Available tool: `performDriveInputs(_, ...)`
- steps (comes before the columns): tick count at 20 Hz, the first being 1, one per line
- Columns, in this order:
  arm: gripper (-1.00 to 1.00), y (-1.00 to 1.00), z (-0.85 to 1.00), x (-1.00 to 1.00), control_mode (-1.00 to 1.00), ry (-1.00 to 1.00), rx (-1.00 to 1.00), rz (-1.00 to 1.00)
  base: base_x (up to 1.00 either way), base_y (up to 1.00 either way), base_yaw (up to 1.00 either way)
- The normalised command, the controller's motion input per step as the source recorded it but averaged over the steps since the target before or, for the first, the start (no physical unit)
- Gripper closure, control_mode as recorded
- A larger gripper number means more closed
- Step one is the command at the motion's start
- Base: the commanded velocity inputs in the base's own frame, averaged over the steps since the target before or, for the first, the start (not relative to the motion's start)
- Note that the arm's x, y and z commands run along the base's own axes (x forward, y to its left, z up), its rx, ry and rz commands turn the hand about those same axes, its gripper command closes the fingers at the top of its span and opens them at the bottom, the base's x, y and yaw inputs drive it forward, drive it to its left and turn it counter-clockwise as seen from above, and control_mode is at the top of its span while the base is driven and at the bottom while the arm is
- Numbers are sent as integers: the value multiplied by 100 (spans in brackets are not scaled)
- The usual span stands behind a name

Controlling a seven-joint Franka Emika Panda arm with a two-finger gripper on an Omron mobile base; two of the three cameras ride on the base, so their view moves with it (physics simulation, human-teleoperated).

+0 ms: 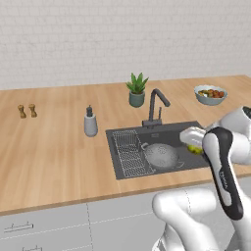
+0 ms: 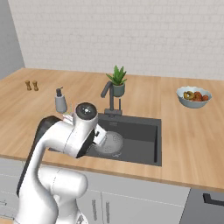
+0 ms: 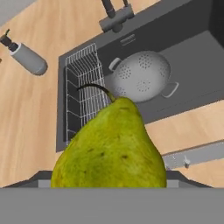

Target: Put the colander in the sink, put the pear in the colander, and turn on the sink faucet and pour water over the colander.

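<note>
The silver colander (image 1: 162, 154) (image 3: 140, 76) lies upside down on the floor of the dark grey sink (image 1: 147, 135) (image 3: 192, 48), beside the wire rack. My gripper (image 1: 194, 146) hangs over the sink's right part, shut on the yellow-green pear (image 1: 195, 149). In the hand view the pear (image 3: 111, 148) looms close, stem up, and hides my fingertips; the colander lies beyond and slightly right of it. The dark faucet (image 1: 156, 105) (image 2: 109, 94) rises behind the basin, its spout over the sink. No water is visible.
A wire grid rack (image 1: 128, 152) fills the sink's left part. A grey soap dispenser (image 1: 90, 122) stands left of the sink, a potted plant (image 1: 137, 90) behind the faucet, a fruit bowl (image 1: 210, 94) at the back right, and two small shakers (image 1: 27, 111) far left.
</note>
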Motion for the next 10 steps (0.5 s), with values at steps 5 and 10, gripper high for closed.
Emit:
performDriveInputs(5, 100, -93, 0, 11, -100, 0, 6, 34, 0, 0, 0)
performDriveInputs(10, 100, -30, 0, 72, -100, 6, 16, 34, 0, 0, 0)
